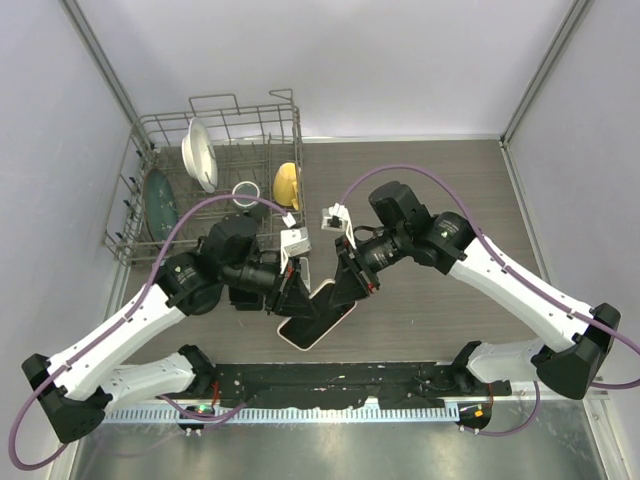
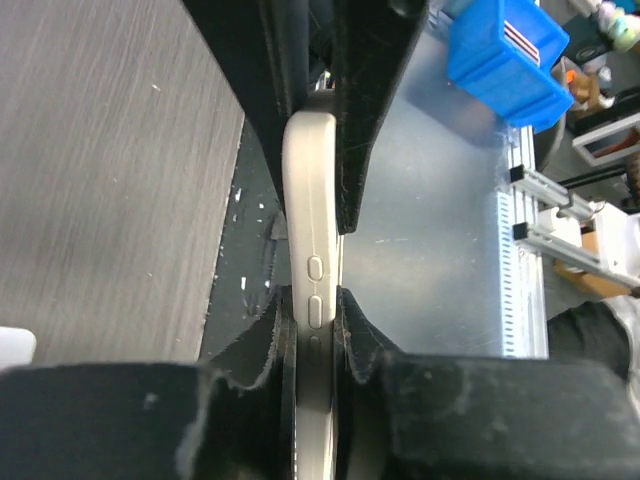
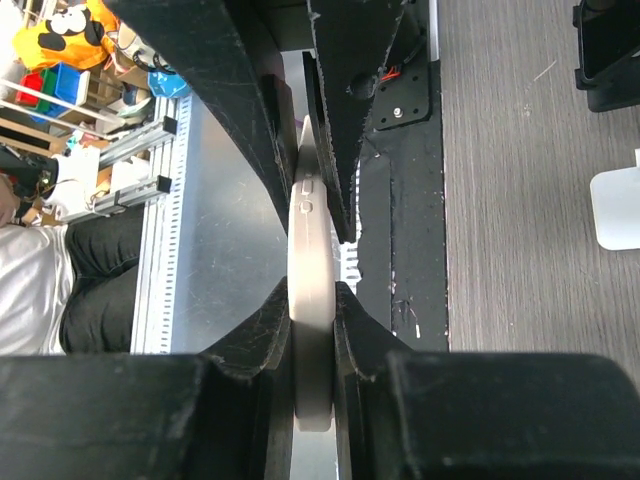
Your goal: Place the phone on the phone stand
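The phone (image 1: 318,318), in a pale case with a dark screen, is held off the table near the front edge. My left gripper (image 1: 293,297) is shut on its edge and my right gripper (image 1: 350,283) close beside it. The left wrist view shows the phone's edge (image 2: 308,180) with its side buttons pinched between my left gripper's (image 2: 312,300) fingers. In the right wrist view my right gripper (image 3: 312,295) clamps the phone's edge (image 3: 305,240). The white phone stand (image 3: 615,208) stands on the table behind the phone. It is mostly hidden under the arms in the top view (image 1: 303,270).
A wire dish rack (image 1: 150,130) at the back left holds a white bowl (image 1: 200,152), a green plate (image 1: 160,205) and a yellow item (image 1: 287,183). The black base strip (image 1: 330,380) and a metal ledge run along the front edge.
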{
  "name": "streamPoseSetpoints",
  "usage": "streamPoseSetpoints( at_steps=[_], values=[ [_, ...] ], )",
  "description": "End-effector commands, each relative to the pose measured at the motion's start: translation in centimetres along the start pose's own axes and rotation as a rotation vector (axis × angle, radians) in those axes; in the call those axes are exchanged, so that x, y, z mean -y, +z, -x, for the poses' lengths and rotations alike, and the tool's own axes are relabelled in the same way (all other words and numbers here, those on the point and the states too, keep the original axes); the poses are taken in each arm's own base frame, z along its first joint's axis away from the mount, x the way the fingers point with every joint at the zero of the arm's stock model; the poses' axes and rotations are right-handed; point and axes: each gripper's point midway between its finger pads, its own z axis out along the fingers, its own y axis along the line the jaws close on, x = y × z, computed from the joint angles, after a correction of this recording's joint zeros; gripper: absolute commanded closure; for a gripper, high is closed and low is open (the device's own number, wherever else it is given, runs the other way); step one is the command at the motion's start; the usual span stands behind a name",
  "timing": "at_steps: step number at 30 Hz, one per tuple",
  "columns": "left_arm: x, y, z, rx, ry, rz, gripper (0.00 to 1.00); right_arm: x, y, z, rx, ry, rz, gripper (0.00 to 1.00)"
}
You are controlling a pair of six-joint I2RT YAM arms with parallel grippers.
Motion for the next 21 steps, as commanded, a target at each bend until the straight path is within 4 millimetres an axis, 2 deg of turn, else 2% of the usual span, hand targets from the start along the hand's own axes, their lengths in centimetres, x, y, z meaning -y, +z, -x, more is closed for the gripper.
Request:
streamPoseSetpoints(
  at_steps=[1, 4, 5, 7, 8, 10, 11, 12, 14, 16, 18, 21],
  values=[
    [1.0, 0.0, 0.5, 0.011, 0.008, -0.047, 0.97, -2.2, -1.0, 4.1, 0.12, -0.144, 0.008, 0.99],
    [0.1, -0.7, 1.6, 0.071, 0.044, 0.047, 1.0, -1.4, -1.2, 4.7, 0.15, -0.147, -0.053, 0.98],
    [-0.3, -0.9, 1.9, 0.095, 0.051, 0.084, 1.0, -1.1, -1.2, 4.9, 0.16, -0.145, -0.074, 0.83],
    [-1.5, -2.1, 3.5, 0.195, 0.074, 0.203, 1.0, -0.3, -1.4, 5.6, 0.209, -0.14, -0.132, 0.64],
    [-2.0, -2.4, 3.7, 0.219, 0.076, 0.237, 1.0, -0.1, -1.5, 5.9, 0.228, -0.136, -0.148, 0.49],
    [-2.4, -3.5, 5.0, 0.3, 0.089, 0.304, 1.0, 0.5, -1.6, 6.5, 0.298, -0.13, -0.181, 0.36],
    [-2.4, -3.6, 5.0, 0.316, 0.089, 0.308, 1.0, 1.2, -1.3, 6.0, 0.306, -0.107, -0.192, 0.29],
    [-1.9, -3.9, 5.6, 0.351, 0.098, 0.299, 1.0, 1.0, -1.4, 7.0, 0.356, -0.133, -0.187, 0.26],
    [-1.7, -4.0, 5.8, 0.374, 0.097, 0.289, 1.0, 0.9, -1.2, 6.7, 0.383, -0.108, -0.164, 0.23],
    [-1.3, -4.3, 6.1, 0.405, 0.093, 0.277, 1.0, 0.6, -1.4, 7.4, 0.435, -0.135, -0.158, 0.21],
    [-0.7, -4.4, 6.5, 0.43, 0.102, 0.251, 1.0, 0.8, -1.2, 7.4, 0.462, -0.123, -0.149, 0.21],
    [0.2, -4.4, 6.6, 0.449, 0.103, 0.208, 1.0, -0.1, -1.7, 8.4, 0.551, -0.133, -0.114, 0.22]
  ],
)
